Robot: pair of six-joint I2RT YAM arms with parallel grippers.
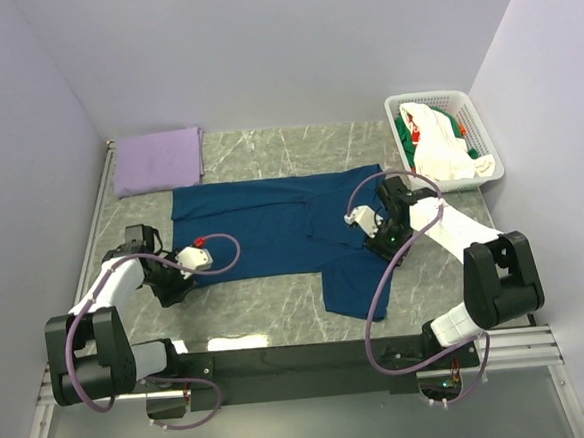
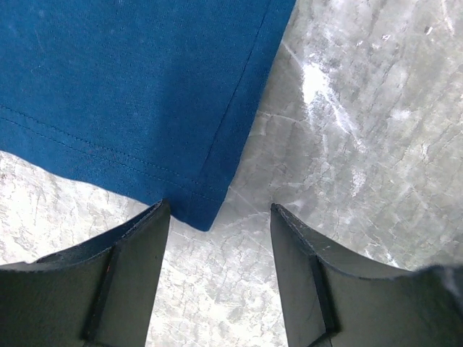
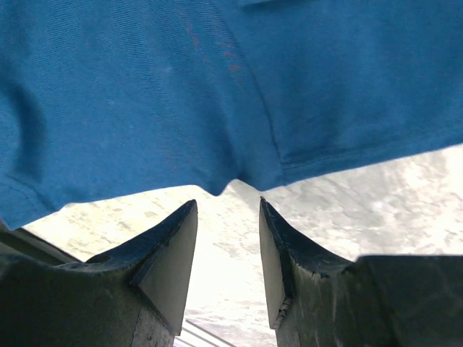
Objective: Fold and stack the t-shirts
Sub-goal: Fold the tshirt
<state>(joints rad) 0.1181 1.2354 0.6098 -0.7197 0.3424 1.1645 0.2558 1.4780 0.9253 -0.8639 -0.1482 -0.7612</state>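
Left hand (image 2: 218, 208), then basket (image 1: 434, 97) of t-shirts (image 1: 446, 150)

We have a left arm (image 1: 105, 292) at seven o'clock and a right arm (image 1: 463, 229) at five: white links, black joints, looping lavender-grey cables (image 1: 368, 324). A red tab (image 1: 200, 241) sits by the left tool (image 2: 221, 210); the right tool (image 3: 228, 202) has black wedge fingers (image 3: 170, 249).

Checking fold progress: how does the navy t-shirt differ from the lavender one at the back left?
The navy t-shirt lies spread wide across the middle; the lavender t-shirt is a compact folded rectangle at the back left. The navy one covers far more surface and shows creases; the lavender one looks smooth. Both lie flat on the marble table.
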